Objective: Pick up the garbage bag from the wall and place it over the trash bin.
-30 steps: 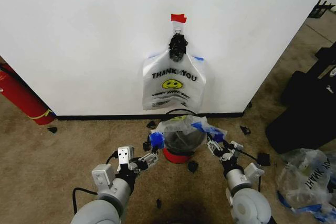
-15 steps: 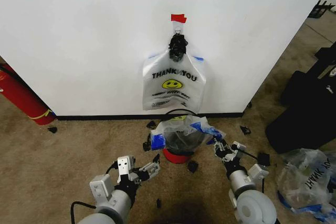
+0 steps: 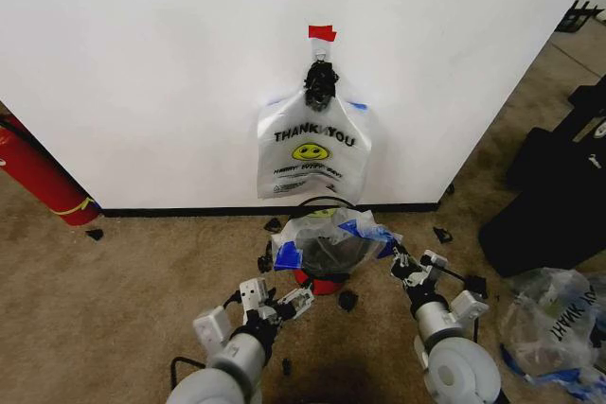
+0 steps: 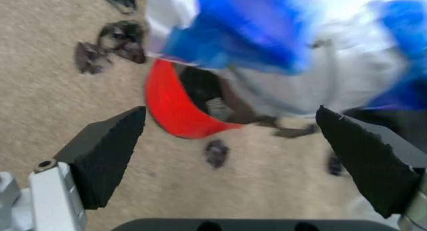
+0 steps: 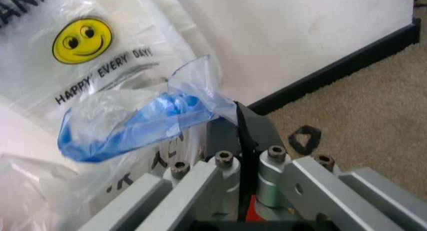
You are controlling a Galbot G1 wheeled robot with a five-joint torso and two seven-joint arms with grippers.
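Observation:
One garbage bag (image 3: 312,144) with "THANK YOU" and a smiley hangs on the wall (image 3: 142,63) under red tape (image 3: 322,32); it also shows in the right wrist view (image 5: 100,51). A second bag like it (image 3: 327,238) lies over the trash bin (image 3: 314,282), whose red base (image 4: 170,111) shows below the blue trim. My left gripper (image 3: 294,302) is open just in front of the bin, its fingers (image 4: 107,151) wide apart and empty. My right gripper (image 3: 398,260) is shut at the bin's right side, pinching the blue-trimmed edge (image 5: 140,121) of the draped bag.
A red cylinder (image 3: 38,172) with a yellow band leans at the left. Black cases (image 3: 559,196) and a clear "THANK YOU" bag (image 3: 554,319) sit at the right. Small black scraps (image 3: 347,300) lie on the carpet around the bin.
My left gripper has let go of the bag's left edge and moved right, in front of the bin. The right gripper drew back slightly, still at the bag's right edge.

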